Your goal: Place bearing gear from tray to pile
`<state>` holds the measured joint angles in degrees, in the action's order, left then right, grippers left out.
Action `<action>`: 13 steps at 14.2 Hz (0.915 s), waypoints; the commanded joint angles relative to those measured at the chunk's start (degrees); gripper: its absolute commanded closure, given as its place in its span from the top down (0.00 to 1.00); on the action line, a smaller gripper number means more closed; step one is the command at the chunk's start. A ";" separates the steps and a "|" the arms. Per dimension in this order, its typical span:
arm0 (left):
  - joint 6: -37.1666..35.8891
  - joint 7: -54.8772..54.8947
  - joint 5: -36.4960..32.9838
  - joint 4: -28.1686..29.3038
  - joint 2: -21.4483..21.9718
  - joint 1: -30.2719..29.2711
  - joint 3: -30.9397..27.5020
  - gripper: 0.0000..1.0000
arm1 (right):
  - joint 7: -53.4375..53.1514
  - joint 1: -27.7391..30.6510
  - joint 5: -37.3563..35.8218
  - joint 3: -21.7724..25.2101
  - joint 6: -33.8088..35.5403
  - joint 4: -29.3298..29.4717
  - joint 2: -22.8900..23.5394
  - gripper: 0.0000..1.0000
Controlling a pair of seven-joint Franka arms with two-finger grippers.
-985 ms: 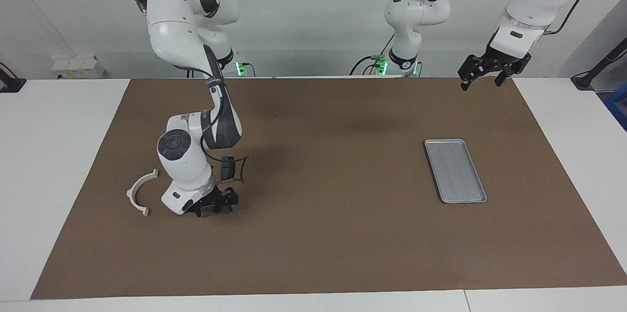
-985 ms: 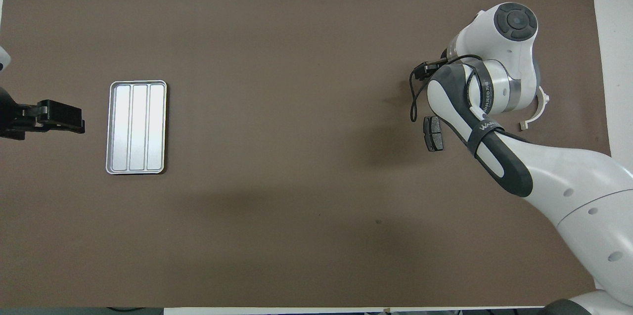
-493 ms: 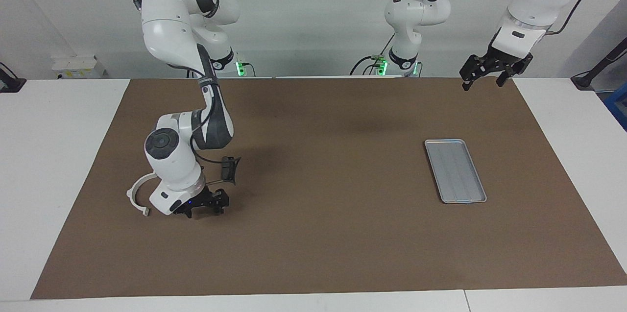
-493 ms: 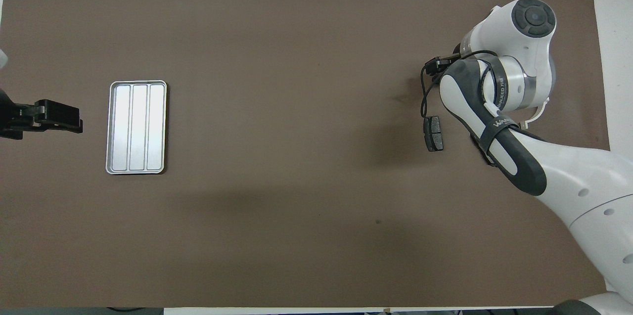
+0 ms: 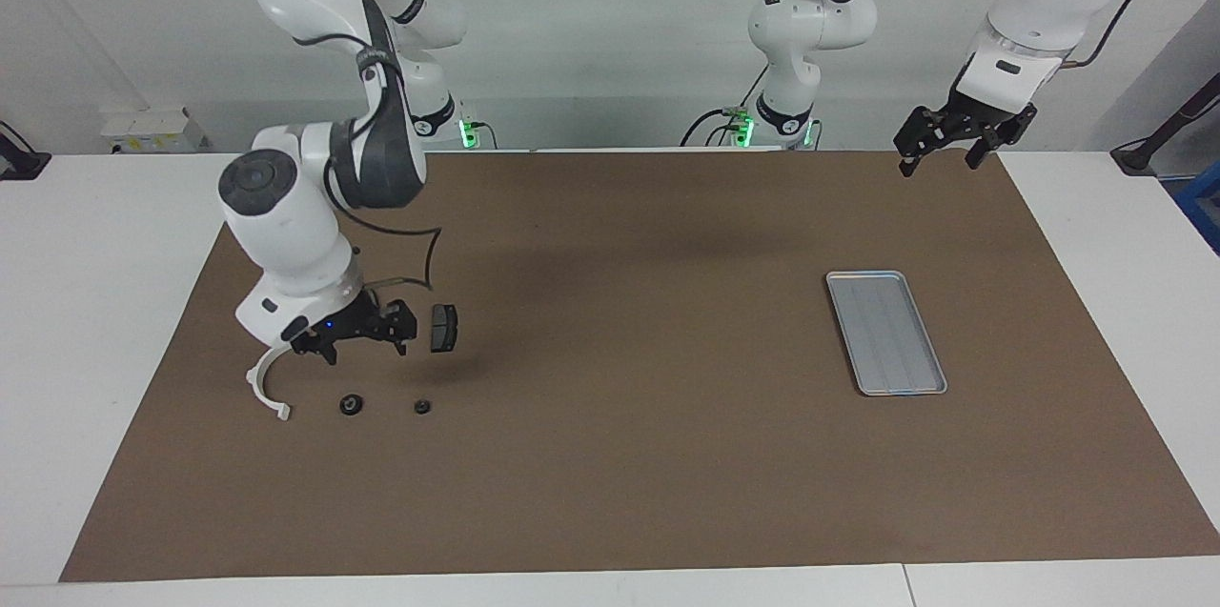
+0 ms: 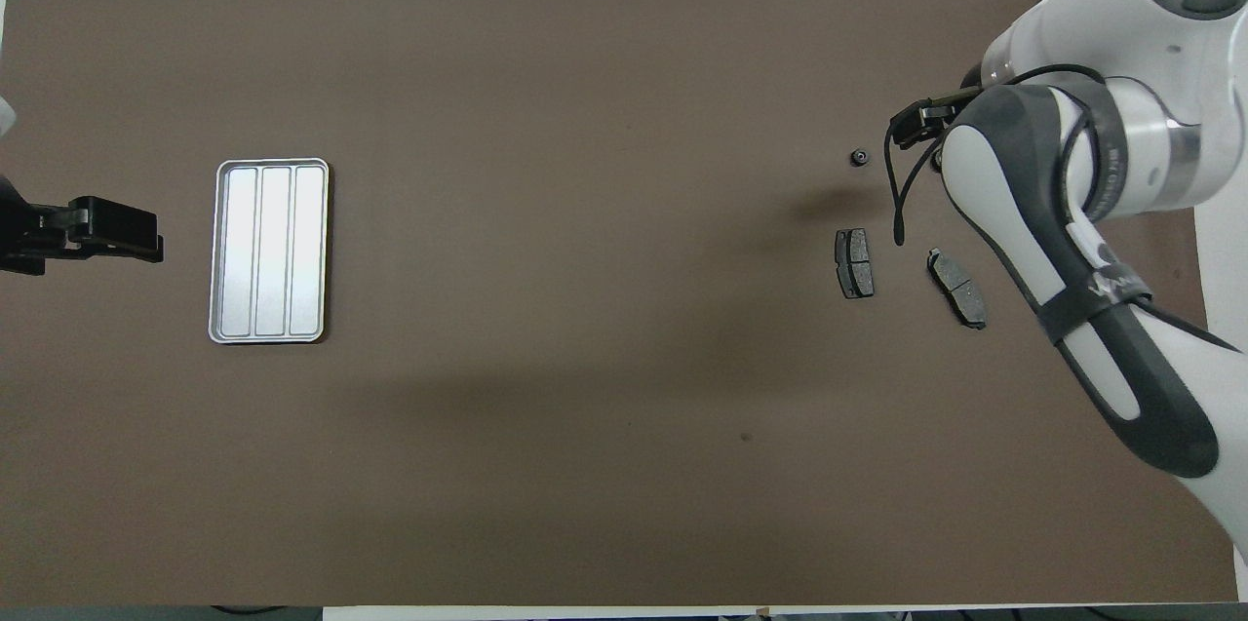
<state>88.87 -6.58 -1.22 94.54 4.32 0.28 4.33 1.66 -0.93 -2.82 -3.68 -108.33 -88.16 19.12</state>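
Up above the pile, the right tool hangs with its fingers apart and nothing between them, clear of the brown mat and touching no part. Below it, at the right arm's end of the surface, two small dark bearing gears lie on the mat: one bearing gear just beside the white half-ring bracket, the other bearing gear a little toward the middle of the surface. A dark brake pad lies nearer to the robots than that second gear, and the overhead view shows a second brake pad beside it, near the right arm. The bracket's upper end disappears under the right tool's body in the facing view.

The tray sits flat at the left arm's end of the surface, well apart from the pile, with only its ridged floor showing. The left tool waits in the air over the mat's edge near its own base, fingers spread and holding nothing.
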 commanded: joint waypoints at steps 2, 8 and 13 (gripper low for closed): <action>0.33 0.69 -1.15 0.64 0.51 0.07 -0.02 1.00 | 2.90 2.16 0.54 -0.54 4.97 -6.22 -12.50 1.00; 0.34 0.69 -1.15 0.64 0.51 0.07 -0.02 1.00 | 5.81 1.90 1.67 1.84 19.72 -6.94 -22.28 1.00; 0.25 0.69 -1.15 0.64 0.51 0.07 -0.02 1.00 | 3.17 1.28 1.86 2.98 22.10 -6.06 -22.73 1.00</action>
<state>88.87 -6.58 -1.22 94.54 4.32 0.28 4.33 5.97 0.37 -2.10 -0.91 -86.89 -93.38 -2.97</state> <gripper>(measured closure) 0.000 0.000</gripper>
